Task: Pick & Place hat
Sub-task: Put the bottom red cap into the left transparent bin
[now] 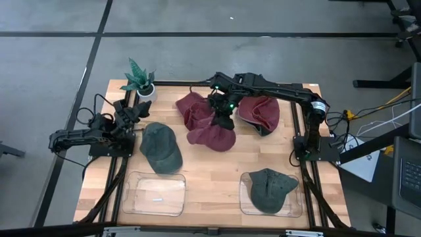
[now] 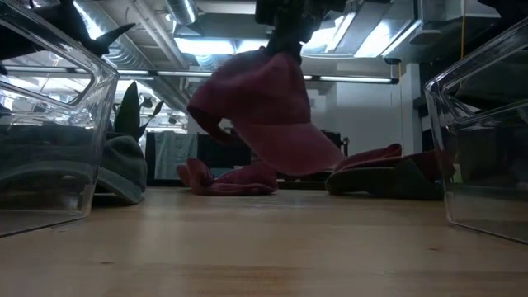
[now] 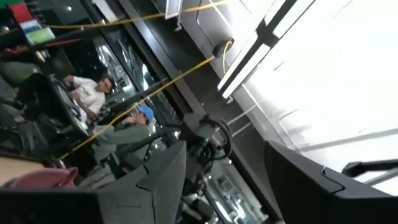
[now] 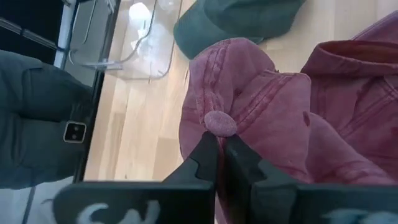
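Above the table's middle, your right gripper (image 4: 217, 144) is pinched on the crown button of a maroon fabric cap (image 1: 214, 135), lifted clear of the wooden table (image 1: 210, 178), brim hanging down. Left gripper (image 1: 135, 112) waits by the left edge; it is part open and empty.

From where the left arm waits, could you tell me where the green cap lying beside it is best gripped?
Take the green cap by its crown, coming straight down with the left gripper: it lies dome up, so the soft fabric there should pinch into a fold, while the brim lies flat on the table.
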Robot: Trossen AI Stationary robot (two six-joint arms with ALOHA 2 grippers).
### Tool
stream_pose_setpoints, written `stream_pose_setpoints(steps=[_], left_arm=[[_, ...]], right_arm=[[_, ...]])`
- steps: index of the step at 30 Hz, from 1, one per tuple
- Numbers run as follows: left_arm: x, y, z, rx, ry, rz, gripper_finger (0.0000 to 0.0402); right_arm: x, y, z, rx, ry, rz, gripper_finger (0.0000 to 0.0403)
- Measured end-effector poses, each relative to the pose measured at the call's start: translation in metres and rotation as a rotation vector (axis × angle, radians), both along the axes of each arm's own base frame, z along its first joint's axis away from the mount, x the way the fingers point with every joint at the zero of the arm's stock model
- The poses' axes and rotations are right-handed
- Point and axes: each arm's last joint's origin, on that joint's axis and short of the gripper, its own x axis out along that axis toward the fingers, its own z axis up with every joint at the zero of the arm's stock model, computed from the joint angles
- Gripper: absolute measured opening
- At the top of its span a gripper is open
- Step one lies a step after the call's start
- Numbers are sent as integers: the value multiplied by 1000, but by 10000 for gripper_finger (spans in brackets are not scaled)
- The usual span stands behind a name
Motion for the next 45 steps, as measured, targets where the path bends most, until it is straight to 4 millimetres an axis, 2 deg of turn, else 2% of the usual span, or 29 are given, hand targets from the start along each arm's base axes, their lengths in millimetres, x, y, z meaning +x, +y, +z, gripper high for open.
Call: stream_pose_setpoints(steps=[6,12,15,20,24,30,40,45], left_arm=[[4,-4,0,157,104,-82,210],[19,-4,16,165,478,-163,210],[30,-3,34,256,579,-142,210],[58,0,60,380,721,-115,210],[87,3,69,427,881,-168,210],[122,7,79,461,993,-183,210],[165,13,85,557,1182,-214,210],[179,14,86,580,1276,-269,210]], right_arm=[[0,0,0,29,16,-38,12],[2,5,0,92,58,-106,12],[3,8,0,90,82,-151,12],[6,11,-2,105,94,-194,12],[10,10,2,133,55,-235,12],[12,10,3,159,52,-268,12],[15,10,5,165,13,-274,12],[16,9,6,160,-8,-269,12]])
